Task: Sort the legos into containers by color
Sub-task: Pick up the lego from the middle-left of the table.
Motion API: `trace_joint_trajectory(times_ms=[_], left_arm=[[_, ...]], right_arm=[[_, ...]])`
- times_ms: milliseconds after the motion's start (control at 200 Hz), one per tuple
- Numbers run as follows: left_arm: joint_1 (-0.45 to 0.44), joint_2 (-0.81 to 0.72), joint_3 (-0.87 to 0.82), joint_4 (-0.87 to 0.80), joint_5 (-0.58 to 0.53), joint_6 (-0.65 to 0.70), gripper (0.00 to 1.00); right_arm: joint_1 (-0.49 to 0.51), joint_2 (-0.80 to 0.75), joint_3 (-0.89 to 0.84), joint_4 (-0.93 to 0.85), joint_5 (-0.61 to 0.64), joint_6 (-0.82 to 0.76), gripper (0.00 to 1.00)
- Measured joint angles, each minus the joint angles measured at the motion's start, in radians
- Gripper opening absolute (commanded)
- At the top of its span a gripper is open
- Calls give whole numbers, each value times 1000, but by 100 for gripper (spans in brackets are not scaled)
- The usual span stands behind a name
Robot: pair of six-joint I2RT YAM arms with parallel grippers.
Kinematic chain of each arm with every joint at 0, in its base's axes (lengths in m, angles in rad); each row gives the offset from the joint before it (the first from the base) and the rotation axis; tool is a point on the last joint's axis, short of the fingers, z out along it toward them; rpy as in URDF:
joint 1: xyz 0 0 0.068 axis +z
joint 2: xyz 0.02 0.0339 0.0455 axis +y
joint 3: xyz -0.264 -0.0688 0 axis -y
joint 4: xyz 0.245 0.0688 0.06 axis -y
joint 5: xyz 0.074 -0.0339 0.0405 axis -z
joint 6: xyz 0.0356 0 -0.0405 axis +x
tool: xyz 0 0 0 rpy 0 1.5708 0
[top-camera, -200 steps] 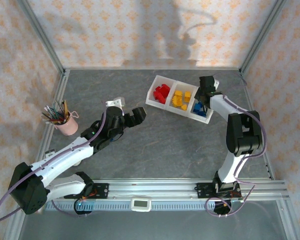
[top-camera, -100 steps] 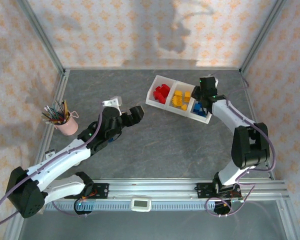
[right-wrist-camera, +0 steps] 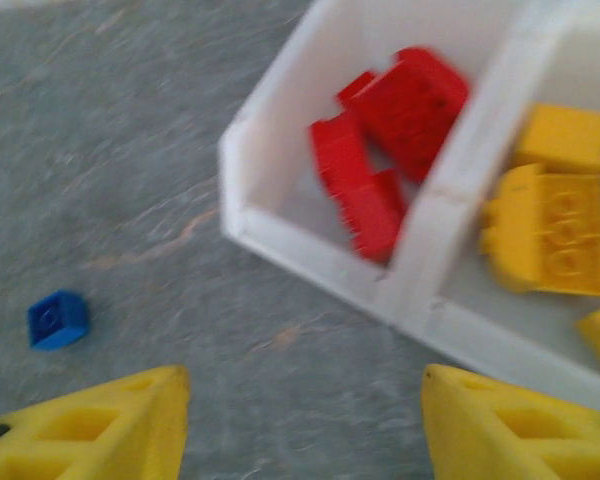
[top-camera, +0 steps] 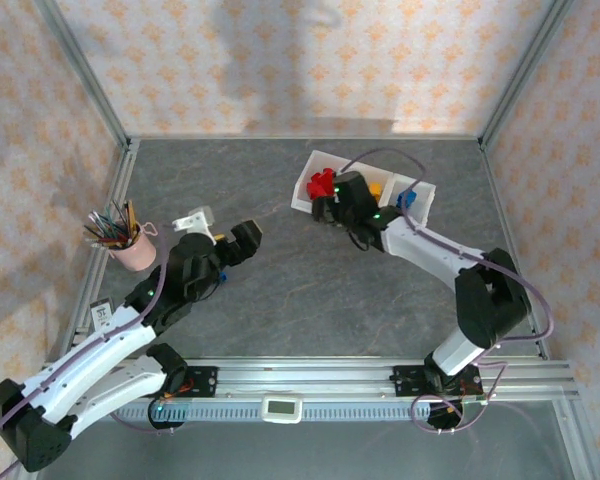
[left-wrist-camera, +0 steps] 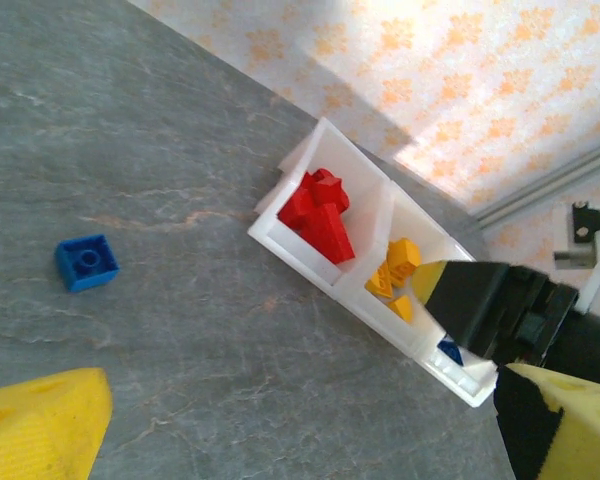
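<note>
On the grey marbled bench (top-camera: pixel 280 300), a white translucent plastic tray (top-camera: pixel 305 185) is holding studded red bricks (right-wrist-camera: pixel 390 110), yellow ones (right-wrist-camera: pixel 545 225) and blue ones (left-wrist-camera: pixel 448 350), the last half hidden behind the right arm. One blue brick (left-wrist-camera: pixel 87 263) is lying loose, well apart from the tray. The right gripper (right-wrist-camera: pixel 300 430) is hovering open and empty by the red compartment, its view blurred. The left gripper (left-wrist-camera: pixel 300 400) is gaping wide, empty too.

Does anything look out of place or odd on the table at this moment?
One blue lego lies alone on the grey table, well apart from the tray, on its red-compartment side. The red bricks and yellow bricks sit in separate compartments. Nothing looks spilled or damaged.
</note>
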Motion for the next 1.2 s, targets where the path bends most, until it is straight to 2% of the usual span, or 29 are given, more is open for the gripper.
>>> trace_joint_trajectory(times_ms=[130, 335, 506, 726, 1136, 1201], left_arm=[[0, -53, -18, -50, -29, -19, 99], [0, -125, -26, -135, -80, -50, 99], [0, -187, -26, -195, -124, -69, 99], [0, -241, -41, -243, -173, -87, 99], [0, -232, -43, -255, -201, -102, 99], [0, -224, -43, -255, -201, -102, 99]], right_arm=[[76, 103, 31, 29, -32, -17, 68], [179, 305, 176, 40, -78, -40, 71], [214, 435, 320, 47, -128, -75, 74], [241, 600, 533, 20, -128, -119, 75], [243, 787, 732, -72, -71, -172, 64], [243, 801, 754, -87, -60, -182, 60]])
